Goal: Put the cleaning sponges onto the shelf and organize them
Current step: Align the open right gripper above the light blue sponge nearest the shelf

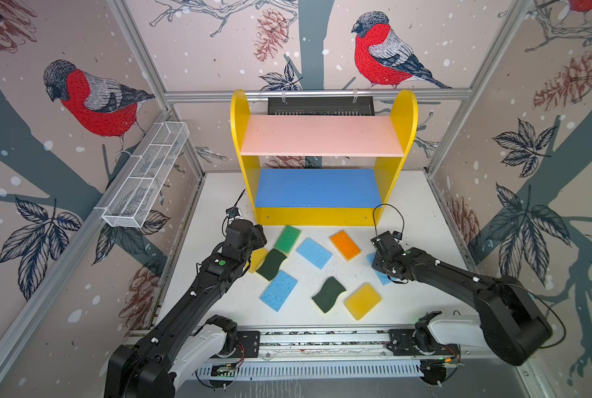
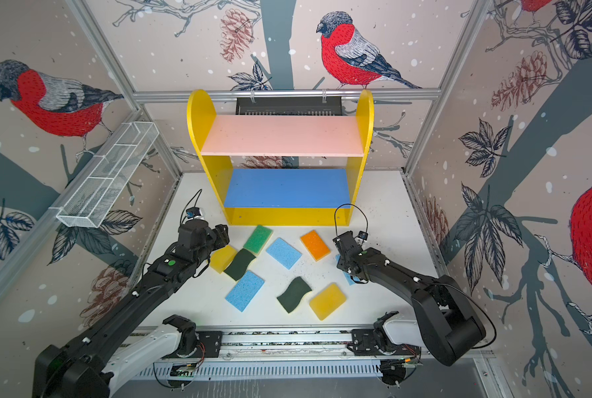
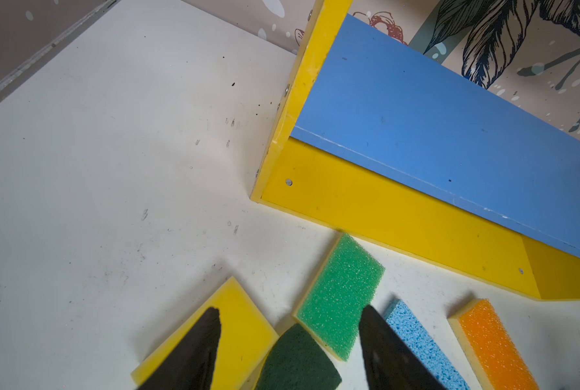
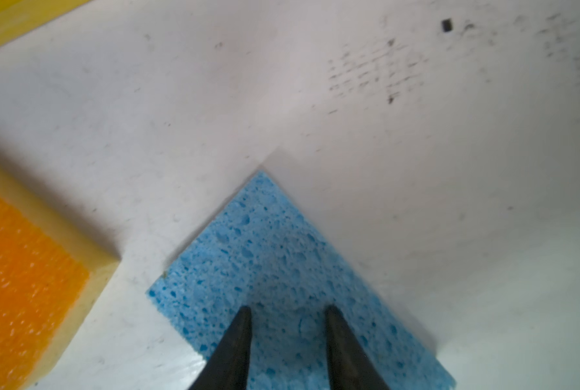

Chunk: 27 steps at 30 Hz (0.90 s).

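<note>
The yellow shelf (image 1: 317,216) stands at the back, its pink board (image 1: 322,136) and blue board (image 1: 317,187) bare. The sponges lie loose on the white table in front: green (image 1: 287,239), light blue (image 1: 314,252), orange (image 1: 345,245), another light blue (image 1: 278,290), a dark green scourer (image 1: 328,294) and yellow (image 1: 362,300). My left gripper (image 3: 290,309) is open above a yellow sponge (image 3: 238,324) and a second scourer (image 3: 295,358). My right gripper (image 4: 287,309) points down, jaws apart, tips over the top face of a light blue sponge (image 4: 275,250).
A white wire basket (image 1: 146,175) hangs on the left wall. A black box (image 1: 320,105) sits behind the shelf. The arms' base rail (image 1: 322,339) runs along the table's front edge. Aluminium frame posts mark the side walls.
</note>
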Each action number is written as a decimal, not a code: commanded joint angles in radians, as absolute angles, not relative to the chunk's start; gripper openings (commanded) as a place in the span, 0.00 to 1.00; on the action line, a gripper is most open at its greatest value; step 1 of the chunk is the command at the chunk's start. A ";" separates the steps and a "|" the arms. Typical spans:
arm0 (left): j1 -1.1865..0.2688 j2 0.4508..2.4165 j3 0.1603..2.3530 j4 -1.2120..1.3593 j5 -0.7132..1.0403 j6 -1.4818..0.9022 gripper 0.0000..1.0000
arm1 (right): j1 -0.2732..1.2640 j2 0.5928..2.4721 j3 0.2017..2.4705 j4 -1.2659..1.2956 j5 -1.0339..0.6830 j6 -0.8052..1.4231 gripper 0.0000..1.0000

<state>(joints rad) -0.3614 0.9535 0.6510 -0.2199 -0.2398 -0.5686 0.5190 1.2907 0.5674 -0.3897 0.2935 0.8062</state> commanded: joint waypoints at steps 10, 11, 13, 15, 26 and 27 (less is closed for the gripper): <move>-0.386 0.986 0.680 -0.180 -0.244 -0.563 0.66 | 0.317 1.260 0.558 -0.260 0.203 0.753 0.38; -0.388 0.987 0.682 -0.183 -0.247 -0.563 0.66 | 0.310 1.266 0.559 -0.256 0.193 0.750 0.38; -0.392 0.982 0.681 -0.187 -0.251 -0.561 0.66 | 0.306 1.276 0.558 -0.243 0.174 0.752 0.38; -0.393 0.973 0.680 -0.190 -0.253 -0.563 0.65 | 0.308 1.281 0.560 -0.234 0.157 0.757 0.37; -0.394 0.939 0.685 -0.212 -0.284 -0.548 0.66 | 0.313 1.163 0.573 -0.346 0.198 0.742 0.42; -0.394 0.939 0.682 -0.211 -0.285 -0.548 0.67 | 0.313 1.146 0.571 -0.363 0.201 0.742 0.43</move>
